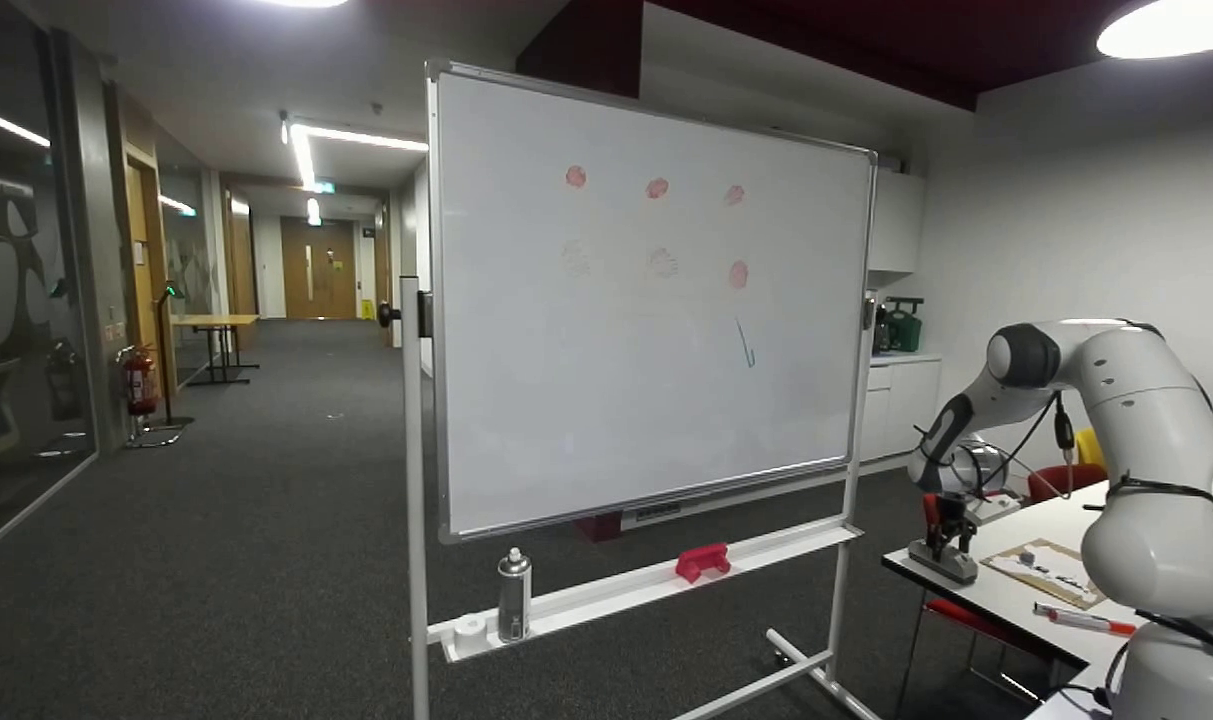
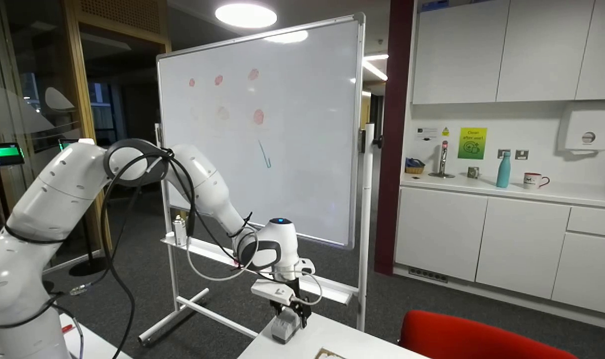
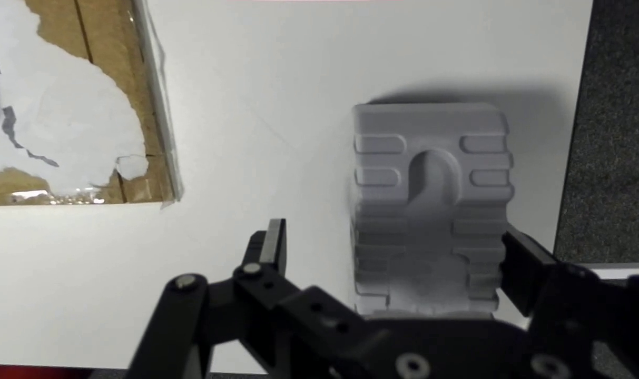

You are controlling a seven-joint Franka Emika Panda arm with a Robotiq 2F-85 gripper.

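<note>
The block (image 3: 432, 210) sits on the table (image 3: 261, 131). In the wrist view, the table's edge runs to the block's right and the cardboard (image 3: 119, 52) lies on the table, left of the block. The claw (image 3: 395, 239) straddles the block there, its left jaw apart from it; whether its right jaw touches it cannot be told. In an exterior view, the whiteboard (image 2: 307, 124) stands behind the block, and the chair (image 2: 472, 334) to the block's right. In both exterior views, the spray can (image 1: 514, 600) stands on the tray (image 1: 606, 600), left of the block.

The white arm (image 2: 55, 192) has black cables (image 2: 190, 222), black fingers (image 3: 271, 250) and silver screws (image 3: 412, 365).
</note>
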